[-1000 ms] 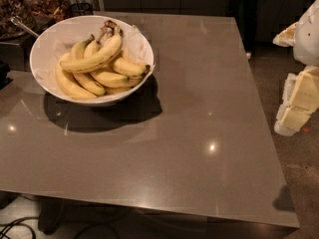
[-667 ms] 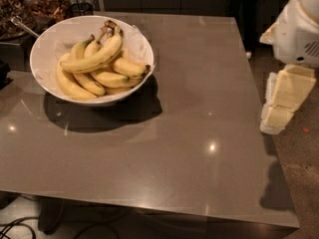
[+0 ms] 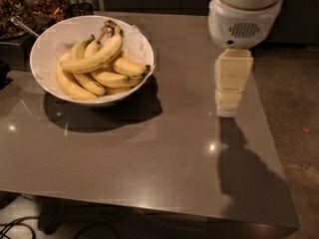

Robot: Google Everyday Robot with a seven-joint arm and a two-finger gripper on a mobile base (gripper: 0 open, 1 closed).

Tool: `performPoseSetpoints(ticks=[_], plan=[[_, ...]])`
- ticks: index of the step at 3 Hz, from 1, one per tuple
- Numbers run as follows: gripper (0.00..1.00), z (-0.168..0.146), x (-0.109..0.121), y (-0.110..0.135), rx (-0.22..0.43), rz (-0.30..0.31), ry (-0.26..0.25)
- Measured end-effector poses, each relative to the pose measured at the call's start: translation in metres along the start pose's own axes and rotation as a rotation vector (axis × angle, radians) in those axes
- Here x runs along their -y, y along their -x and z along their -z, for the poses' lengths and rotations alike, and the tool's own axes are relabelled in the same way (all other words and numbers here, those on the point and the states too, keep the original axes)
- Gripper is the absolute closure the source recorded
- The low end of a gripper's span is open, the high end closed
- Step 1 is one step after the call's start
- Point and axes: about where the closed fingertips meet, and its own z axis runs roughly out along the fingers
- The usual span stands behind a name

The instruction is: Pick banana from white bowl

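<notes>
A wide white bowl (image 3: 45,78) stands on the far left part of a grey table (image 3: 164,153). It holds a bunch of yellow bananas. The long curved banana (image 3: 97,58) lies on top, its brownish stem end pointing to the back right. Shorter bananas with dark tips (image 3: 127,67) lie under it. My gripper (image 3: 228,108) hangs above the right part of the table, well to the right of the bowl, pointing down. It holds nothing that I can see. My white arm housing (image 3: 244,14) is above it.
A dark container with a metal utensil (image 3: 22,26) stands behind the bowl at far left. The table's right edge (image 3: 271,133) borders a speckled floor. Cables (image 3: 30,228) lie on the floor under the front left corner.
My arm and gripper have moved left, from beyond the table's right edge to above the table. The bowl and bananas have not moved.
</notes>
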Motion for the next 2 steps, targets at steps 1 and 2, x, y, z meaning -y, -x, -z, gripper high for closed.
performPoseSetpoints(ticks=[1,2], plan=[[0.0,0.002,0.006,0.008,0.02,0.008,-0.031],[0.0,0.006,0.015,0.019,0.042,0.022,-0.059]])
